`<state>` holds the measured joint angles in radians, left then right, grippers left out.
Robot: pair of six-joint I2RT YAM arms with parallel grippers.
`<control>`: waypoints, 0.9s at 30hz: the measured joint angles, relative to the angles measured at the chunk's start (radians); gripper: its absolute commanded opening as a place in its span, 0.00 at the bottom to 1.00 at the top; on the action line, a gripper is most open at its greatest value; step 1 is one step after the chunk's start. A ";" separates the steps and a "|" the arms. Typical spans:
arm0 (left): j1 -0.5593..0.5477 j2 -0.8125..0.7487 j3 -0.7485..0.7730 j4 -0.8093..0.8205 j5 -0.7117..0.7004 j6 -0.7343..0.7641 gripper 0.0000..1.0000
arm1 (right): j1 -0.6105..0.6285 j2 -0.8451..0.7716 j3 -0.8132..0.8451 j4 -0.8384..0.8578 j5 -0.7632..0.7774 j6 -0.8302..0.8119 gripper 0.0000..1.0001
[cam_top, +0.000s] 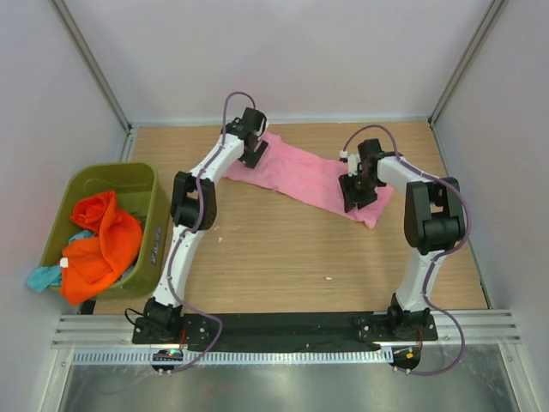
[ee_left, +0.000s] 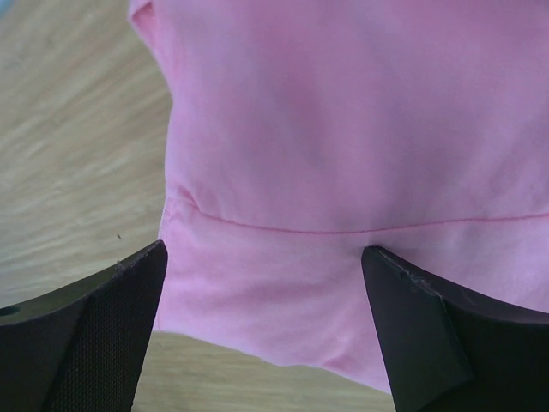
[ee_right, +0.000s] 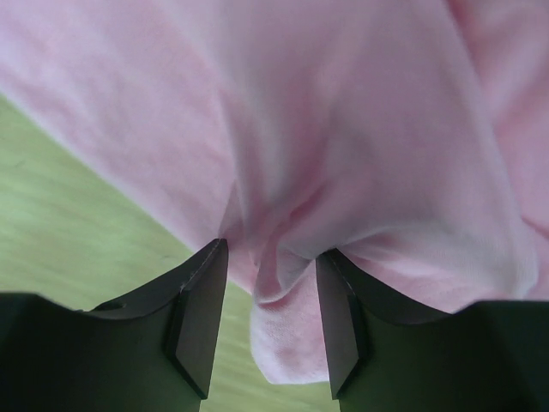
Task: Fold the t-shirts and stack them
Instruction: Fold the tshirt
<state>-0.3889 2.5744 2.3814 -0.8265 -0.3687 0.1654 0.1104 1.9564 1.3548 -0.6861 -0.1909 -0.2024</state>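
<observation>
Currently folding pink t-shirt (cam_top: pixel 317 176): left gripper (ee_left: pixel 264 257) wide open, empty, straddling hem; right gripper (ee_right: pixel 272 251) pinches bunched cloth. Next, likely: left closes on hem.

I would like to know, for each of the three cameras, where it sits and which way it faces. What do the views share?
Top external: above and behind the bases, facing down on table, pink t-shirt and bin; left arm and right arm show.
Left wrist: on the left arm, facing the shirt's hem; left gripper shows, jaws wide apart.
Right wrist: on the right arm, facing a bunched fold caught in the right gripper.
Shared: all three show the pink t-shirt on the wood.
</observation>
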 measured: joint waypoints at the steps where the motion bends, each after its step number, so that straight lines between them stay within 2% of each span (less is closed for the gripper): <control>1: 0.002 0.014 0.020 0.014 -0.012 0.013 0.96 | 0.026 -0.014 -0.018 -0.013 -0.011 0.011 0.51; 6: 0.005 0.063 0.071 0.114 -0.071 0.084 0.98 | 0.133 -0.064 -0.089 -0.053 -0.066 0.065 0.51; 11: 0.005 0.059 0.069 0.180 -0.116 0.076 0.98 | 0.211 -0.103 -0.122 -0.108 -0.109 0.084 0.50; 14: -0.006 -0.006 0.002 0.190 -0.124 0.064 1.00 | 0.212 -0.153 -0.105 -0.148 -0.109 0.071 0.52; 17: -0.034 -0.143 -0.108 0.197 -0.122 0.047 1.00 | 0.172 -0.192 -0.011 -0.183 -0.120 0.059 0.52; 22: -0.171 -0.446 -0.263 0.186 0.001 -0.034 1.00 | 0.050 -0.181 0.205 -0.148 -0.167 0.058 0.53; 27: -0.299 -0.556 -0.264 0.176 0.240 -0.193 1.00 | -0.058 -0.054 0.404 -0.084 -0.221 0.076 0.54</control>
<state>-0.6880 2.0182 2.1178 -0.6506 -0.1291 -0.0273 0.0528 1.9026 1.7592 -0.7704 -0.4118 -0.1261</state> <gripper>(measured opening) 0.995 0.533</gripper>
